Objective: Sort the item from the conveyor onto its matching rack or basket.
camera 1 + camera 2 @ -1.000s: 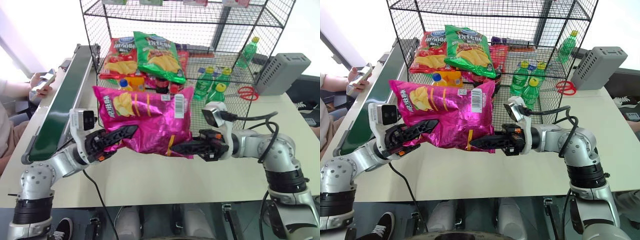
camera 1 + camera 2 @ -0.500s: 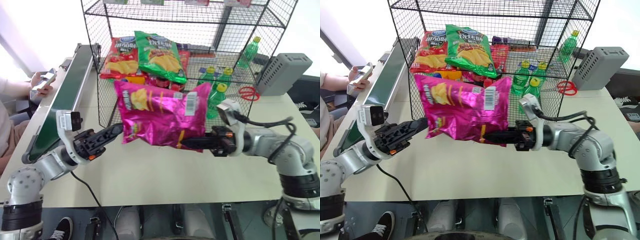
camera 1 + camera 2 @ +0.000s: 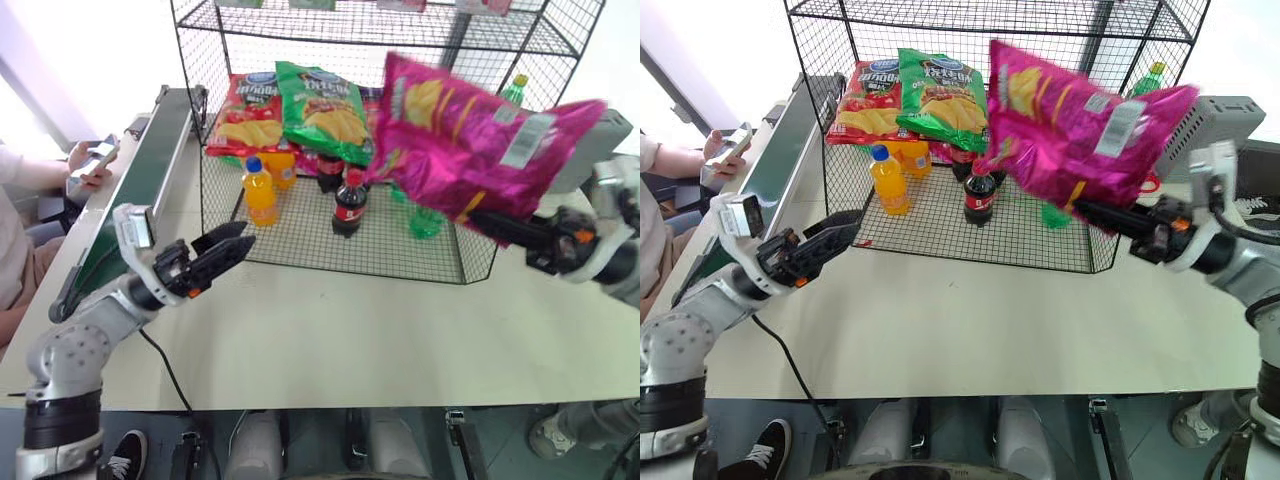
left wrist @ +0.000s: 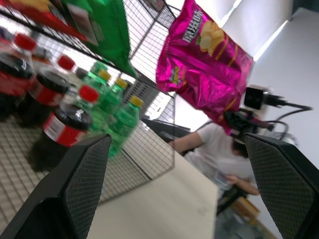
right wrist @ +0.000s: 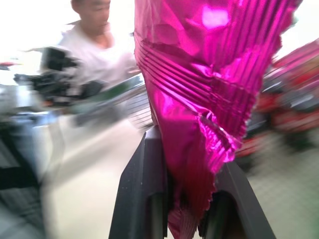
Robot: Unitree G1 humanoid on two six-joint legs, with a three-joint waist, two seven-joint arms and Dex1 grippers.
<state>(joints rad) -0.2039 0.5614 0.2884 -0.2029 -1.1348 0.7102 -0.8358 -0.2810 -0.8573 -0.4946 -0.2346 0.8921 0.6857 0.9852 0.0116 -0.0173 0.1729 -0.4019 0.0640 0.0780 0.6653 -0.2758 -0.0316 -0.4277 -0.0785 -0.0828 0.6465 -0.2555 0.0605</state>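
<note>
The item, a shiny magenta-pink chip bag (image 3: 470, 150), hangs tilted in the air in front of the right half of the black wire rack (image 3: 300, 235). My right gripper (image 3: 490, 222) is shut on the bag's lower edge; in the right wrist view the two fingers (image 5: 147, 184) pinch the crinkled foil (image 5: 199, 74). At the left my left gripper (image 3: 235, 240) stands open over the table, holding nothing, well clear of the bag (image 4: 204, 64). Along the rack's left side runs the dark green conveyor (image 3: 140, 190).
On a shelf of the rack lie a red chip bag (image 3: 245, 110) and a green chip bag (image 3: 325, 100), and on the tier below them stand an orange bottle (image 3: 260, 192), cola bottles (image 3: 348, 205) and green bottles (image 3: 420, 220). A grey box (image 3: 1215, 120) stands at the right. A person's hand with a phone (image 3: 90, 160) is beyond the conveyor.
My left gripper has let go of the bag, opened and drawn back to the left. The right gripper has swung the bag up and to the right, baring the bottles behind it.
</note>
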